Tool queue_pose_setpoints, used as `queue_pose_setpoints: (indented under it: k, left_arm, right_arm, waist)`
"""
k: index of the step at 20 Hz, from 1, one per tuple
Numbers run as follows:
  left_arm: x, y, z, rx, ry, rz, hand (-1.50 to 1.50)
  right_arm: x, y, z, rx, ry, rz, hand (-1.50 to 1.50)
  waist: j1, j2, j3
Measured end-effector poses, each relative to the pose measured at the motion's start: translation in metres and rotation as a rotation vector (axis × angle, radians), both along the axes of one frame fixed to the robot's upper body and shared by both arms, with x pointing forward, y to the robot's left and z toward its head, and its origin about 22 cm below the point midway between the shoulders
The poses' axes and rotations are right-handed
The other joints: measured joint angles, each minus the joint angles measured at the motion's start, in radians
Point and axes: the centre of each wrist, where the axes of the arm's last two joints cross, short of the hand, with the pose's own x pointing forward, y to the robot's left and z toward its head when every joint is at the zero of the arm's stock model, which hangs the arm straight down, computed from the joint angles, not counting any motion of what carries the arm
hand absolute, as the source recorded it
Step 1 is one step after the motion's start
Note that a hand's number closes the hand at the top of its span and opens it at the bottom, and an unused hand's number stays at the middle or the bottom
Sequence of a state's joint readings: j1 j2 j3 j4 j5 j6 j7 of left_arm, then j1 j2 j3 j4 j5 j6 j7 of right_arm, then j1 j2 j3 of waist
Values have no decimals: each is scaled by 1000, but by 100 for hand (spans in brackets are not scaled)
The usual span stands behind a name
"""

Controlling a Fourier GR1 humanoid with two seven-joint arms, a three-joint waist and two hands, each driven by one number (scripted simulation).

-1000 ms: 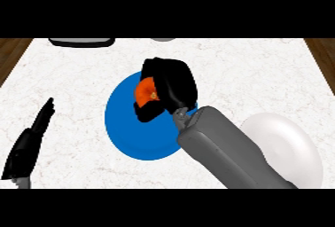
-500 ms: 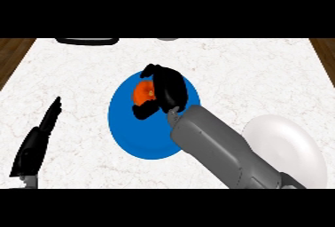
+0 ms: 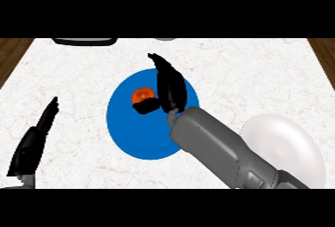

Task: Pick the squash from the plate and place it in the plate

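1. Right hand (image 3: 169,88) hangs over the blue plate (image 3: 134,137), turned on its edge. Its fingers stretch straight toward the far edge of the tabletop (image 3: 78,80) and its thumb (image 3: 147,107) pokes out to the left. It is spread and not closed round anything.
2. The squash (image 3: 142,94), a small orange piece, lies in the far half of the blue plate, around the middle of the tabletop. It sits just left of the fingers with the thumb at its near side. I cannot tell whether the thumb touches it.
3. A white plate (image 3: 288,137) stands by the tabletop's right edge, toward the near-right corner, apart from the blue one. The grey forearm (image 3: 216,146) partly covers it. The blue plate looks like the place the squash is meant for.
4. The left hand (image 3: 33,142) rests near the left edge, toward the near-left corner, with its fingers straight and holding nothing.
5. The step in hand looks like the release.
   - To do it well, the squash should sit squarely on the blue plate before the hand leaves it.
   - The fingers would then stay open while the hand draws away from the squash.
   - The piece is small and may skid across the smooth plate if pushed from one side only.
   - A straight lift of the open hand clear of the blue plate should come before any swing to the right.
6. No brand, label or writing can be read anywhere. A dark object (image 3: 85,41) lies at the far edge, cut off by the view, and I cannot tell what it is.
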State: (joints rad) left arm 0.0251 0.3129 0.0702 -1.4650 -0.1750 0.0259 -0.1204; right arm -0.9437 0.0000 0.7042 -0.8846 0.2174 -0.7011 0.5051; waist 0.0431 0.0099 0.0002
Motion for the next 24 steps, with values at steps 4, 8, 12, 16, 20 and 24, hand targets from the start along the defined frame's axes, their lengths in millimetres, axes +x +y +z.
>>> queue_pose_setpoints:
  k: [4,8,12,16,20,24]
  left_arm:
    - [-9,6,-2,4,3,9,0]
    - [-14,10,-5,4,7,30,0]
    - [-22,5,-5,-1,9,37,0]
    - [-23,6,-8,2,8,42,0]
    - [-17,13,-5,-3,13,44,0]
    - [-19,10,-4,2,6,46,0]
  right_arm:
    - [8,-6,9,123,-58,-94,-150]
    - [13,-31,12,247,-75,-170,-150]
    - [10,-77,8,373,-113,-193,-150]
    - [2,-129,-2,432,-164,-173,-150]
    - [-3,-181,-9,435,-207,-148,-150]
    - [-10,-224,-20,419,-224,-133,-150]
  waist:
    - [-14,-5,0]
    - [-33,-8,0]
    - [-40,-10,1]
    - [-45,-10,1]
    - [-46,-10,1]
    - [-44,-10,0]
